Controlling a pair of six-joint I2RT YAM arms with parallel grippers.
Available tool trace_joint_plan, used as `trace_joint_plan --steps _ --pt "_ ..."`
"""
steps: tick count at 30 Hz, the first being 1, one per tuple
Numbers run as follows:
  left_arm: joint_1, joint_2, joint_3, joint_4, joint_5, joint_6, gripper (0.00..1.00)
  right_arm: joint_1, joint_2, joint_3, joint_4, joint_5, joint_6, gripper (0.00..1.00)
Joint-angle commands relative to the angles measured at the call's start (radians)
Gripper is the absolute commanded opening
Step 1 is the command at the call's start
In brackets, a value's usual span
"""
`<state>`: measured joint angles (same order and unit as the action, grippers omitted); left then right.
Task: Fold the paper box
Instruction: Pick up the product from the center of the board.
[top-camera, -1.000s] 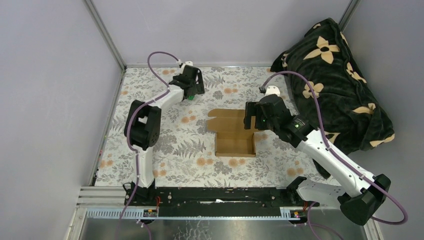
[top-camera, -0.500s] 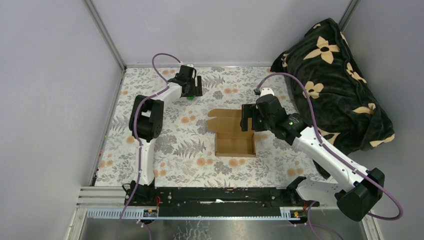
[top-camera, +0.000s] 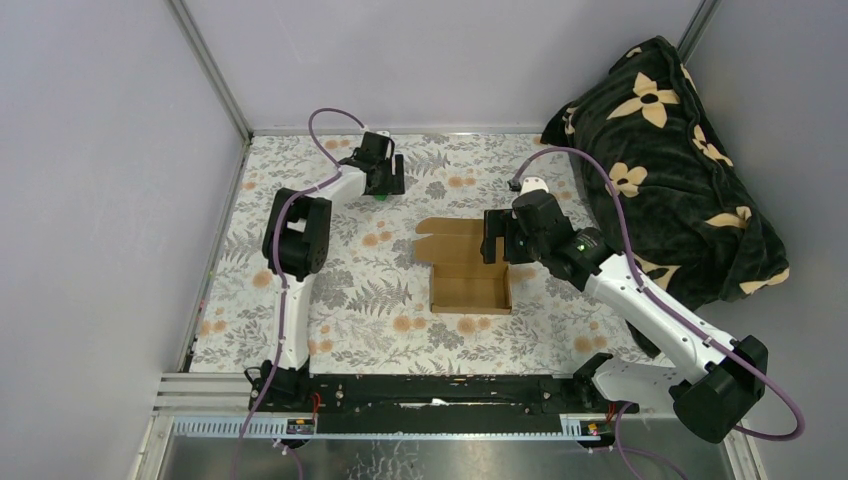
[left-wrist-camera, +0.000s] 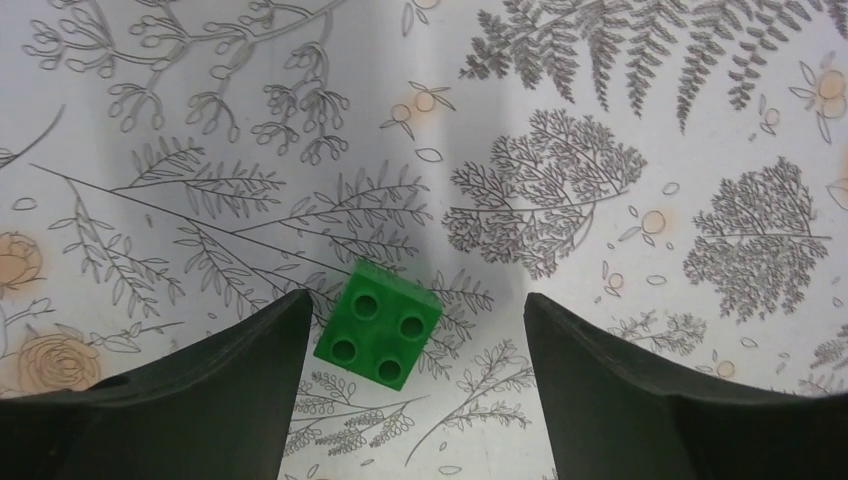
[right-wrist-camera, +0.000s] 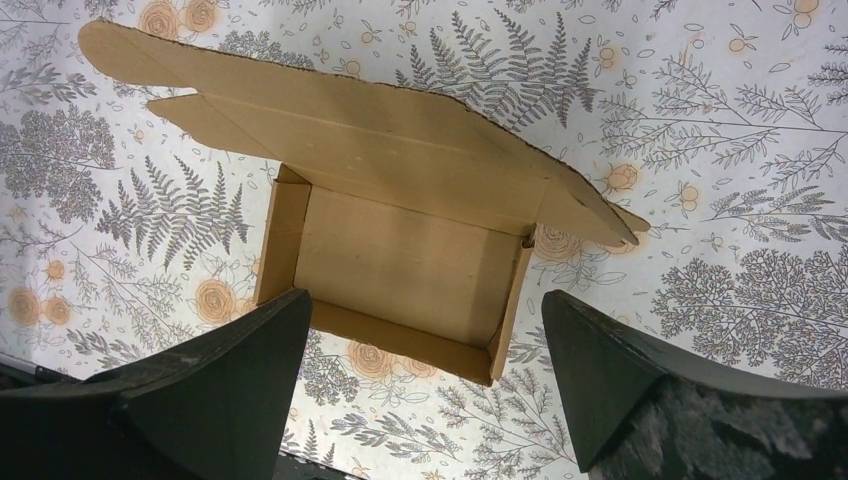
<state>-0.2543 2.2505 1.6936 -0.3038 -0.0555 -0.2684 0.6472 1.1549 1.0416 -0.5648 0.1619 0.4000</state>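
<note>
Shifted slightly, released left tool (left-wrist-camera: 415, 305) straddles green brick (left-wrist-camera: 378, 323); released right tool (right-wrist-camera: 425, 300) overhangs paper box (right-wrist-camera: 400, 260); floral tabletop (top-camera: 360, 300).

Left arm (top-camera: 296, 240) far forward, right arm (top-camera: 640, 295) angled inward, jaws of both wide apart, downward-facing.

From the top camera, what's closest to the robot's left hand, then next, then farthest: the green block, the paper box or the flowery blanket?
1. green block: right at the left hand, between its open fingers, back left.
2. paper box: in the middle, off to the hand's right.
3. flowery blanket: far right side.
</note>
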Motion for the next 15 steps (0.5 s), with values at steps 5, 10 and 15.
trace_joint_plan --steps 5,10,15 --pt "0.006 0.017 0.034 -0.029 -0.031 0.022 0.73 -0.009 -0.023 -0.012 0.036 -0.023 -0.011 0.93" --pt "0.006 0.007 0.017 -0.036 -0.045 0.019 0.64 -0.011 -0.028 -0.02 0.039 -0.026 -0.009 0.93" --pt "0.006 -0.027 -0.032 -0.041 -0.044 -0.001 0.51 -0.011 -0.036 -0.029 0.042 -0.033 0.0 0.93"
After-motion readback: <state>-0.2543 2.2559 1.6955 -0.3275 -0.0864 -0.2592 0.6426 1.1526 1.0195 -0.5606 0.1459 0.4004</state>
